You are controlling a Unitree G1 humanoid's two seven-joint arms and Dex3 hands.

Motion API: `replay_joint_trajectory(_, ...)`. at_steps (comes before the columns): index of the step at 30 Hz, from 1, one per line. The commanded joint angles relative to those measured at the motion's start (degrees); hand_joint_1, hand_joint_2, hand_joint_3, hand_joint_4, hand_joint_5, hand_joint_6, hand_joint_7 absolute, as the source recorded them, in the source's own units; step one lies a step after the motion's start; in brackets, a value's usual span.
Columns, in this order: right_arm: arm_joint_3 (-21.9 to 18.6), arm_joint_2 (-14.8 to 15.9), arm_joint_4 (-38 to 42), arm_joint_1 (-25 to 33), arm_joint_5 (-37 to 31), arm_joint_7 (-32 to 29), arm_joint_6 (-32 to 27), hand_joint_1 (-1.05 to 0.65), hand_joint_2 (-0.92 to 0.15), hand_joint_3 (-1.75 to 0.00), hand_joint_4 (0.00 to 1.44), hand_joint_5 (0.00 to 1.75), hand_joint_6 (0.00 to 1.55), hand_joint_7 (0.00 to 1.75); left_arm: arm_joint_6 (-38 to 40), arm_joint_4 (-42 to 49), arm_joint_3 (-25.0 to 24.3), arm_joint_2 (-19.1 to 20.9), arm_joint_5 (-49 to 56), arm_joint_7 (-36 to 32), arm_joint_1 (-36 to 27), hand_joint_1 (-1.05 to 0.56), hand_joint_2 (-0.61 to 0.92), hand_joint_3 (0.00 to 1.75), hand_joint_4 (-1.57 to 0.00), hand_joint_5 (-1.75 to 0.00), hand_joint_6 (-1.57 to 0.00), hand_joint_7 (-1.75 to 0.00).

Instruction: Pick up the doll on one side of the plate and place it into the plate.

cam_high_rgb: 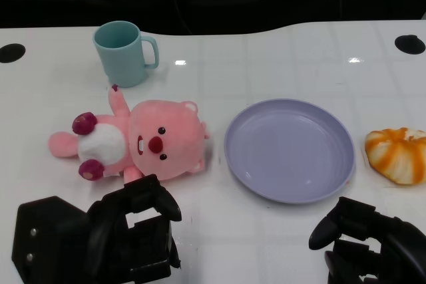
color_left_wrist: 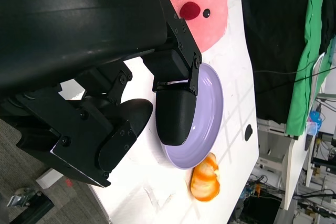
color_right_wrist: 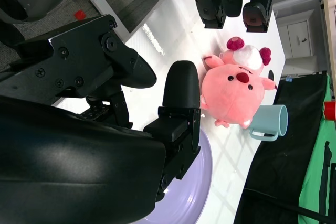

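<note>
Left robot hand (cam_high_rgb: 143,227) empty beside unlabelled doll (cam_high_rgb: 140,141).

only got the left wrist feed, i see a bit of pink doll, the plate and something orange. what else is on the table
Observer: In the head view a teal mug stands behind the doll, on the far side from the robot.
Operator: is the doll upright or lying
Observer: Lying on its back, face up, left of the purple plate and just apart from its rim.
Operator: where's the right hand
Observer: The right hand hovers above the table, near the plate's front edge, holding nothing, fingers apart.
Operator: and my left hand, touching the doll?
Observer: The left hand is just in front of the doll, holding nothing.
</note>
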State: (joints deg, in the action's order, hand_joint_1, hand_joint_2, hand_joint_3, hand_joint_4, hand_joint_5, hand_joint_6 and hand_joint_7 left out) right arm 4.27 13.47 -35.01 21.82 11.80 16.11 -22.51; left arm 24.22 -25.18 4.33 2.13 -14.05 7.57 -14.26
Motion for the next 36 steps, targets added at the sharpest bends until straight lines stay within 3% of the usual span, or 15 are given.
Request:
replay_joint_trajectory(1,-0.68,0.41,-0.60,0.10,0.04,-0.05,0.62,-0.13,-0.68,-1.04,0.66,1.75,0.49,1.44,-0.13,-0.65,-0.58,0.88,-0.21,0.56,-0.23,-0.06,0.42,1.41,-0.91,-1.75,-0.79,-1.61)
replay_joint_trajectory(16,-0.24,0.18,-0.96,-0.15,-0.40,-0.46,0.31,-0.13,-0.67,-1.05,0.65,1.75,0.49,1.44,-0.38,-0.37,-1.24,1.04,-0.27,1.21,0.06,-0.06,0.43,1.39,-0.90,-1.75,-0.80,-1.57)
replay_joint_trajectory(23,-0.13,0.21,-0.63,-0.39,-0.71,-0.37,0.52,-0.11,-0.66,-1.06,0.65,1.75,0.49,1.44,-2.96,0.46,-1.84,1.05,-0.24,1.97,0.42,-0.05,0.52,1.24,-0.82,-1.63,-0.82,-1.32)
replay_joint_trajectory(32,-0.30,0.31,-0.16,-0.31,-0.89,0.03,1.48,-0.11,-0.66,-1.06,0.66,1.75,0.49,1.44,-9.84,1.80,-0.70,3.29,4.70,2.61,1.21,-0.15,0.58,0.90,-0.67,-1.15,-0.75,-0.80)
replay_joint_trajectory(36,-0.26,0.31,-0.37,-0.24,-0.91,-0.03,1.41,-0.10,-0.66,-1.07,0.66,1.75,0.49,1.44,-11.28,1.77,-0.61,4.82,6.02,3.63,1.88,-0.20,0.66,0.71,-0.61,-1.06,-0.72,-0.62)
